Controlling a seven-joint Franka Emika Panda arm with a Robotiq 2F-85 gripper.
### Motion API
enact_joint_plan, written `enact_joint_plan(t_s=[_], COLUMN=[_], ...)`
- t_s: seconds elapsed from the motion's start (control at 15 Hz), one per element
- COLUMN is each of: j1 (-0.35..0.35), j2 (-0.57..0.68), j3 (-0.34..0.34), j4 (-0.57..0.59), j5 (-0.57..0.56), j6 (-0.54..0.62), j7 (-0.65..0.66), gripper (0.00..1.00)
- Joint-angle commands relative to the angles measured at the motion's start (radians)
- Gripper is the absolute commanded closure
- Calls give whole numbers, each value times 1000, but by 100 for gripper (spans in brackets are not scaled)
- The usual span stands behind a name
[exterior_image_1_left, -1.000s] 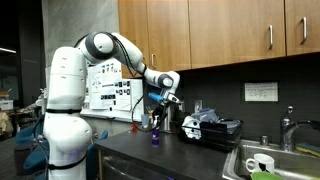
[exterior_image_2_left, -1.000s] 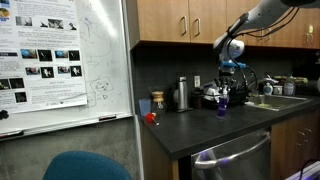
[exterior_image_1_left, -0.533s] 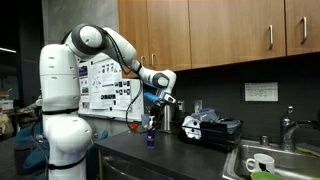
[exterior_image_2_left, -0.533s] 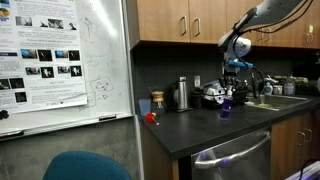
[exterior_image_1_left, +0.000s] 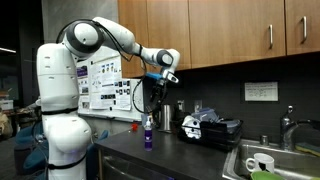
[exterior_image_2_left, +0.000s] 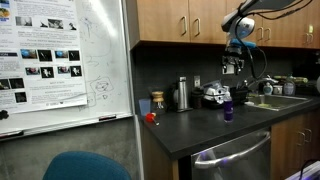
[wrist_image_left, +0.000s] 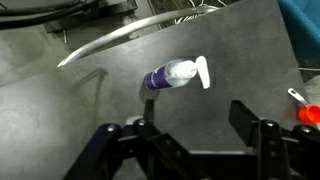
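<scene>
1. The fingers (wrist_image_left: 247, 125) are spread apart in the wrist view. The gap between them holds nothing but bare dark desk (wrist_image_left: 70, 115).
2. A purple bottle (wrist_image_left: 172, 75) with a white pump top is the nearest thing to the fingers. It lies beyond the fingertips in the wrist view, is seen from above, and touches neither one.
3. In both exterior views the fingers (exterior_image_1_left: 154, 102) (exterior_image_2_left: 236, 68) hang well above the bottle (exterior_image_1_left: 148, 137) (exterior_image_2_left: 228, 110), pointing down. There is open air between the two.
4. The bottle stands upright on the desk (exterior_image_1_left: 195, 158), below the fingers and a little off to one side of them.
5. A black dish rack (exterior_image_1_left: 214, 128) loaded with items sits on the desk, lower than the fingers and beyond the bottle towards the sink (exterior_image_1_left: 275, 160).
6. In an exterior view a steel flask (exterior_image_2_left: 181, 93) stands against the back wall, below the fingers and well apart from them. A small red object (exterior_image_2_left: 150, 117) lies farther off along the desk.
7. A red item (wrist_image_left: 311, 113) shows at the edge of the wrist view, just outside one finger. It is too cut off to identify.
8. Wooden wall cabinets (exterior_image_1_left: 215, 30) hang behind and above the fingers.
</scene>
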Motion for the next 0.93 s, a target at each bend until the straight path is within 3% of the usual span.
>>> enact_joint_plan(t_s=[0.0, 0.2, 0.33, 0.87], j1=[-6, -6, -4, -5], j2=[23, 18, -8, 3], j3=[0, 1, 5, 3], j4=[77, 88, 57, 60], j5=[11, 3, -26, -9], j6=[-67, -73, -18, -34], j7=[-5, -1, 0, 3], gripper=[0, 0, 0, 0])
